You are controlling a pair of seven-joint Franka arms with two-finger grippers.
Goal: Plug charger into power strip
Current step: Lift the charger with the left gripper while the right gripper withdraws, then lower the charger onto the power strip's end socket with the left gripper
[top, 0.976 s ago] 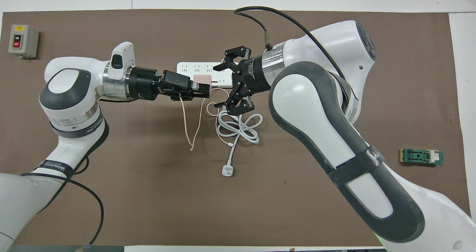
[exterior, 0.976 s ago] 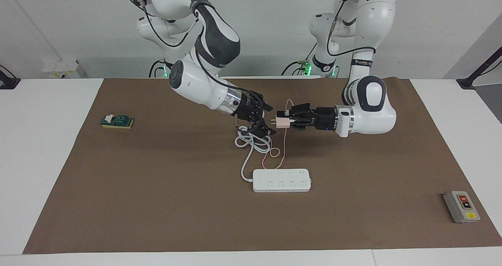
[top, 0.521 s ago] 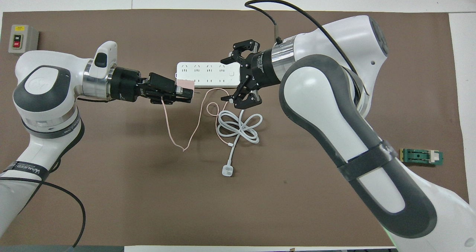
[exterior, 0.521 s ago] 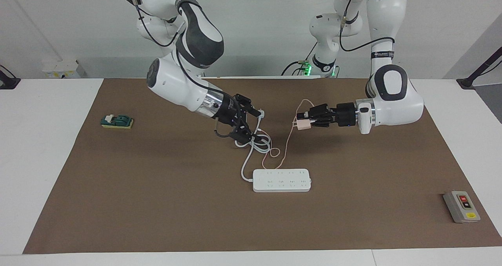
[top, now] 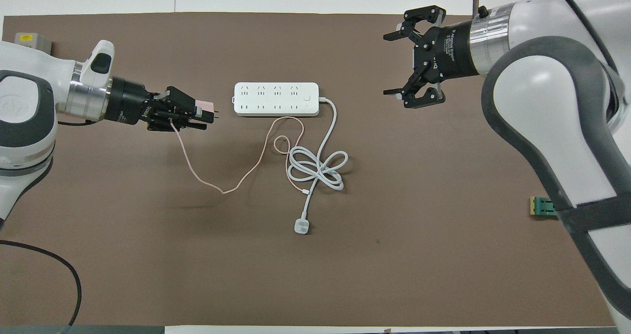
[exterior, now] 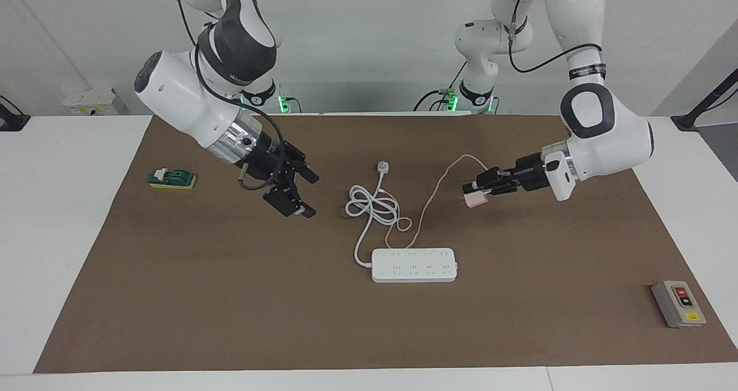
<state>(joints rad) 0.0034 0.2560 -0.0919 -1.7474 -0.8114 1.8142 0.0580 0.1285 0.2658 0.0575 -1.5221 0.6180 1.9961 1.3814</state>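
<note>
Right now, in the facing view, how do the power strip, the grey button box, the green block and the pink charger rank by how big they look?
1. power strip
2. grey button box
3. green block, close to the box in look, so unsure
4. charger, held up by the left end effector

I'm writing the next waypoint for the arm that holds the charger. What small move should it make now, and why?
Probably carry the charger over the power strip and turn its prongs downward. The left pincer holds it in the air, toward the left arm's end, prongs pointing sideways, while the sockets face up. The right pincer hangs open, holding nothing.
</note>
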